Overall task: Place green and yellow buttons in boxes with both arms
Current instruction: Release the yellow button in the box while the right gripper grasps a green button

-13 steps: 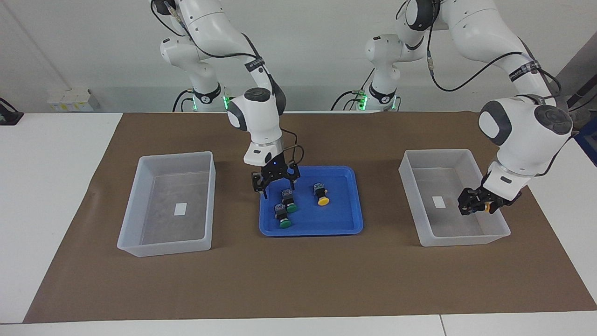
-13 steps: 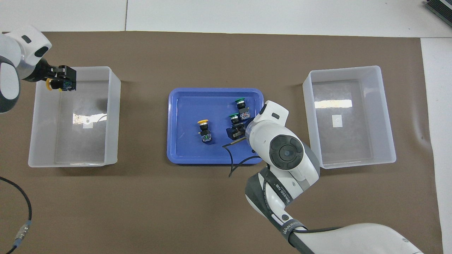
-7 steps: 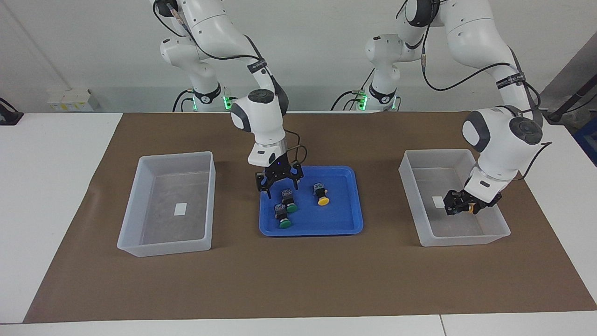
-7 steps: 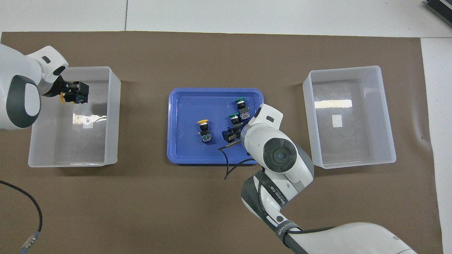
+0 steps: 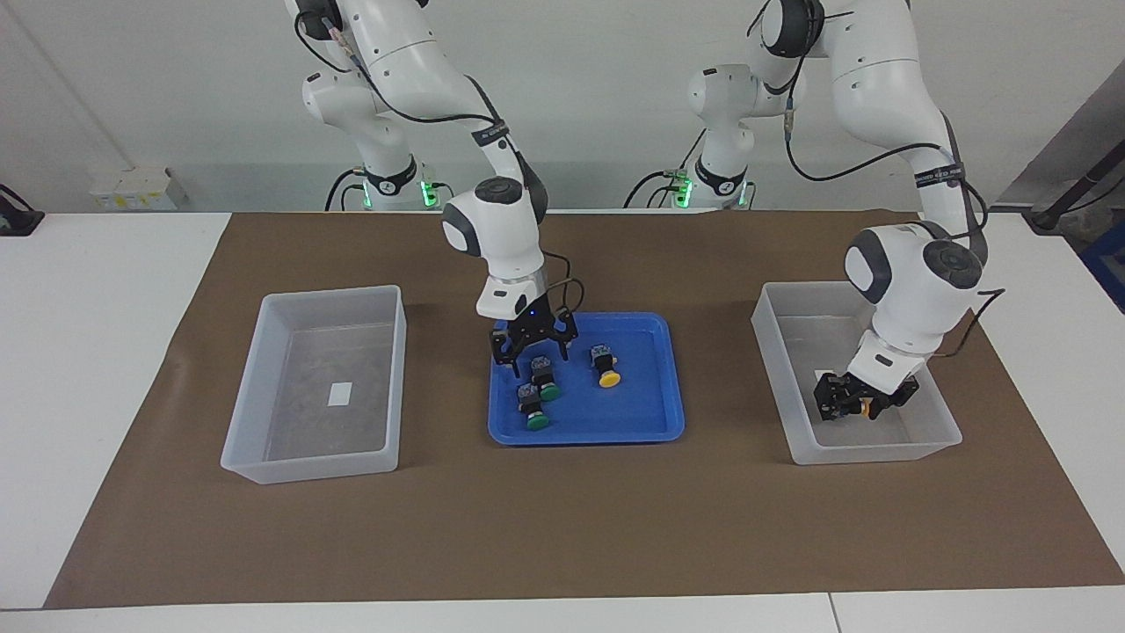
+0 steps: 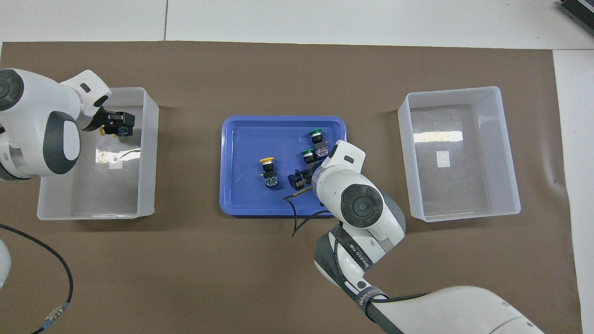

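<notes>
My left gripper (image 5: 846,406) is shut on a yellow button (image 5: 867,410) and holds it low inside the box (image 5: 866,455) at the left arm's end of the table. It also shows in the overhead view (image 6: 119,130), in that box (image 6: 93,215). My right gripper (image 5: 533,352) is open, just over the green button (image 5: 545,378) that lies nearer to the robots in the blue tray (image 5: 650,413). A second green button (image 5: 532,411) and a yellow button (image 5: 606,368) also lie in the tray. The other box (image 5: 308,470) holds only its label.
A brown mat (image 5: 562,527) covers the table under the tray and both boxes. Small white boxes (image 5: 132,187) stand by the wall at the right arm's end. A black cable (image 6: 51,273) lies near the left arm's base.
My left gripper has moved inward over its box and come down into it with the yellow button. My right gripper has shifted slightly and come lower over the green button.
</notes>
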Robot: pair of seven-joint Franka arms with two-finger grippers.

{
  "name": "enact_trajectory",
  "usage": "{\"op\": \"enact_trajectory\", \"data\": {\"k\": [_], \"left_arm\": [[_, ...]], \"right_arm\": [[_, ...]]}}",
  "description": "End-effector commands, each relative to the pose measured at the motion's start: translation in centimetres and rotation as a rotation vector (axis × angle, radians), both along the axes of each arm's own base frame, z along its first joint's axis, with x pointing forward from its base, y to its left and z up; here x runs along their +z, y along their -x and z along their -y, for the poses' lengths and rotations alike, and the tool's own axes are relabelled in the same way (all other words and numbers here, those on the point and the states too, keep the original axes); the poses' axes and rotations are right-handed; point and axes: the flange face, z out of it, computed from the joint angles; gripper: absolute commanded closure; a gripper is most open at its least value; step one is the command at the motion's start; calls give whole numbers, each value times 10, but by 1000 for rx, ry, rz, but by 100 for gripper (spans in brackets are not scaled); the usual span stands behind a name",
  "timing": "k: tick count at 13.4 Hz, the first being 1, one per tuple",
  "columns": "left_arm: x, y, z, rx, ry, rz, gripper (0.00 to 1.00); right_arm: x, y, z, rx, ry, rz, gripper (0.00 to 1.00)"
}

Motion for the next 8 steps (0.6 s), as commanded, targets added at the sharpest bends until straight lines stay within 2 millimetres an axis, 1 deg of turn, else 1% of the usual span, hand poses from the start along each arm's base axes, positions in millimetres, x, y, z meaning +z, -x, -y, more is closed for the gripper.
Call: {"op": "enact_trajectory", "data": {"k": [1, 2, 3, 4, 5, 6, 7, 8], "left_arm": [[-6, 7, 0, 1, 7, 20, 53], [-4, 6, -2, -2, 5, 23, 38], [-3, 5, -3, -2, 5, 26, 22], [-3, 5, -4, -3, 3, 26, 11], [0, 3, -1, -6, 4, 30, 5], [1, 2, -1, -6, 4, 33, 0], [5, -1, 0, -9, 2, 38, 0], [9, -4, 0, -9, 2, 41, 0]], "right_arm": [[-4, 0, 0, -9, -6, 17, 20], [-6, 2, -2, -6, -5, 14, 27], [-6, 2, -2, -4, -4, 13, 36], [-7, 3, -2, -4, -3, 12, 51], [-7, 4, -2, -4, -2, 10, 65], [-7, 3, -1, 1, 2, 15, 92], [-7, 3, 0, 16, 15, 23, 100], [-1, 0, 3, 13, 14, 33, 100]]}}
